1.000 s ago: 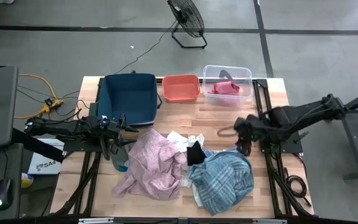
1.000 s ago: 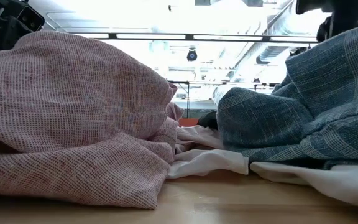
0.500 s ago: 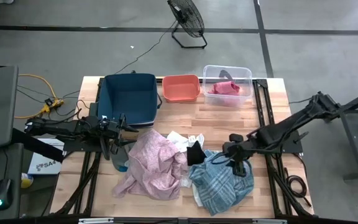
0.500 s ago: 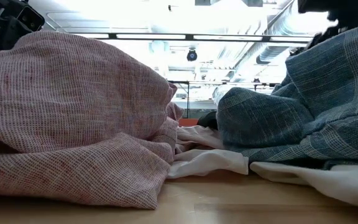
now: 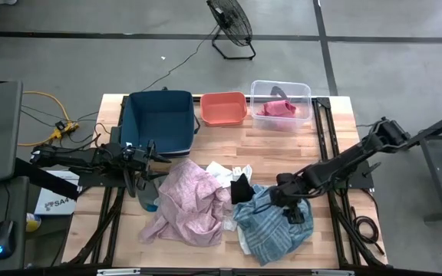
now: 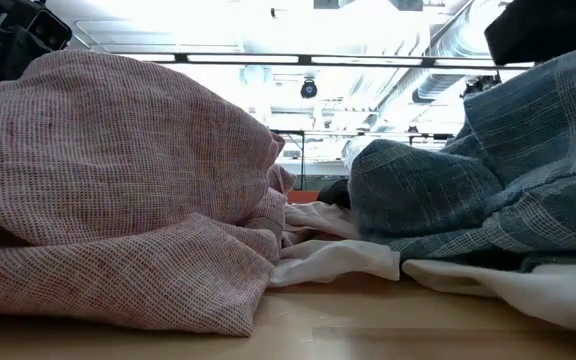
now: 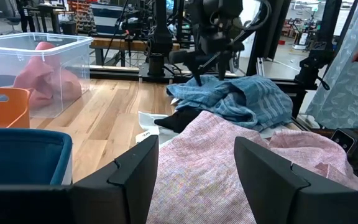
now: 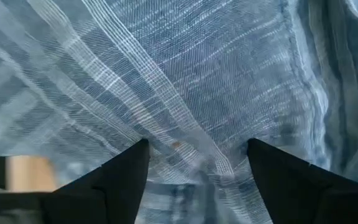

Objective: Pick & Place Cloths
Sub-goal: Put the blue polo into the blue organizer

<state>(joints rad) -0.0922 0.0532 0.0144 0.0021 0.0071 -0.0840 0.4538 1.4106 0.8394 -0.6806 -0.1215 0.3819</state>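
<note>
Right gripper sits low on the blue-teal plaid cloth, near-right of table; fingers apart, fabric unpinched beneath them, fingertips visible, so nothing gripped yet. A second ago it hung farther right, off the cloth. Left gripper unchanged at pale pink cloth, fingers apart.

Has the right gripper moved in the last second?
Yes. The right gripper has swung from near the clear bin side of the table down toward the front edge, onto the blue plaid cloth.
</note>
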